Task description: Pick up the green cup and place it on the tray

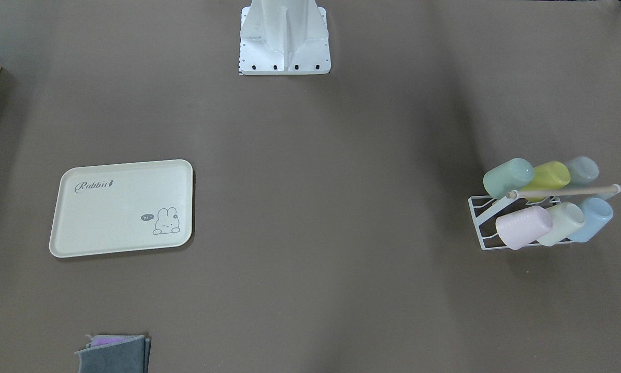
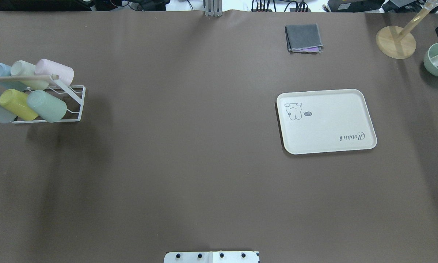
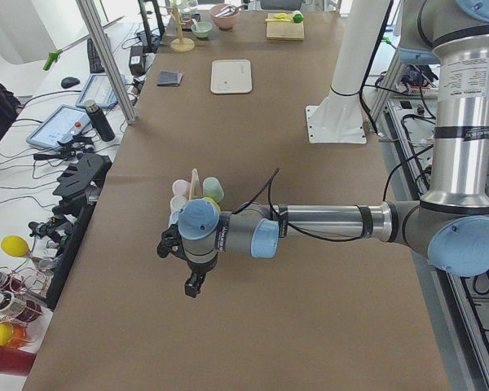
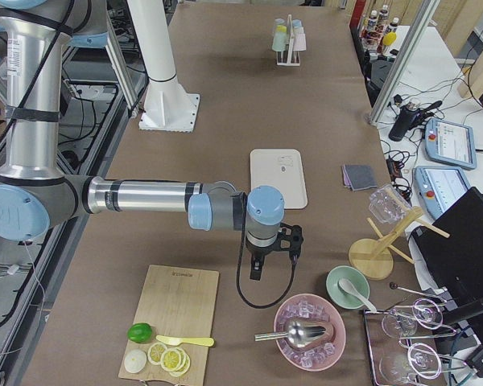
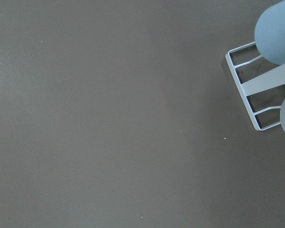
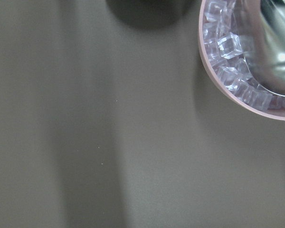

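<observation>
1. Base plate (image 2: pixel 211 257), bottom centre of the overhead view: the nearest item. I log it as my reference edge.
2. Left gripper (image 3: pixel 194 285), centre-left of the left side view: hangs fingers-down over bare table, on the camera's side of the rack. Only this side view shows it, so I cannot tell whether the claw is spread or closed. I judge it is parked there because the rack stands on its side of the table.
3. Right gripper (image 4: pixel 256 269), centre of the right side view: hangs near the ice bowl (image 4: pixel 310 331), well apart from the cups. Here too I cannot tell the claw's state.
4. Rack (image 2: pixel 78 106), left edge of the overhead view: white wire, holding six cups tilted on pegs, presumably to drain.
5. Green cup (image 2: pixel 47 106): lower row, at the end toward the frame's centre, just beside the yellow cup (image 2: pixel 18 104). I judge the end position leaves one flank free for a grasp.
6. Tray (image 2: pixel 332 124), right of centre: lies flat, well apart from the rack, with the cup not yet on it.
7. Grey cloth (image 2: pixel 303 37), upper right: folded, the farthest item.
</observation>
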Motion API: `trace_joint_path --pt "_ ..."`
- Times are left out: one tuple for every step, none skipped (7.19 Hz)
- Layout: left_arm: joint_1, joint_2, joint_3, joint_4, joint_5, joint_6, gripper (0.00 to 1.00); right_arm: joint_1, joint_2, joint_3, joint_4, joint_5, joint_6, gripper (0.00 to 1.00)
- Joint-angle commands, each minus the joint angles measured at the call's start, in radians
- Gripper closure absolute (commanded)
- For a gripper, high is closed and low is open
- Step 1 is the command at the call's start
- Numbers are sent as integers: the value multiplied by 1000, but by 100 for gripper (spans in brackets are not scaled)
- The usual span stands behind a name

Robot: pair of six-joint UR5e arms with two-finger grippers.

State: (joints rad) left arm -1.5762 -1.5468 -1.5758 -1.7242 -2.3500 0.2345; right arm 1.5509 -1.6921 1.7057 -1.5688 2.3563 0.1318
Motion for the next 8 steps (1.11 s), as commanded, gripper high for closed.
trace_joint_path --pt "-5 7 -1 -1 -3 5 2 0 -1 -1 -2 0 0 0" --pt "-4 -4 -1 2 0 3 2 0 -3 -1 -2 0 -1 0" --pt "-4 2 -1 0 -2 2 2 0 -6 -1 -2 -2 0 0" --pt "-4 1 -1 0 0 3 2 0 -7 -1 -2 -3 0 0" --pt "-4 -1 -1 0 0 3 2 -2 -17 -3 7 -50 3 0" --pt "-2 -7 2 0 2 2 2 -2 -18 5 21 -110 0 0" --pt "-2 -6 -3 0 0 2 2 -8 -14 -1 35 -126 0 0" --pt "-2 -7 0 0 0 2 2 -11 -15 -4 36 -126 -1 0"
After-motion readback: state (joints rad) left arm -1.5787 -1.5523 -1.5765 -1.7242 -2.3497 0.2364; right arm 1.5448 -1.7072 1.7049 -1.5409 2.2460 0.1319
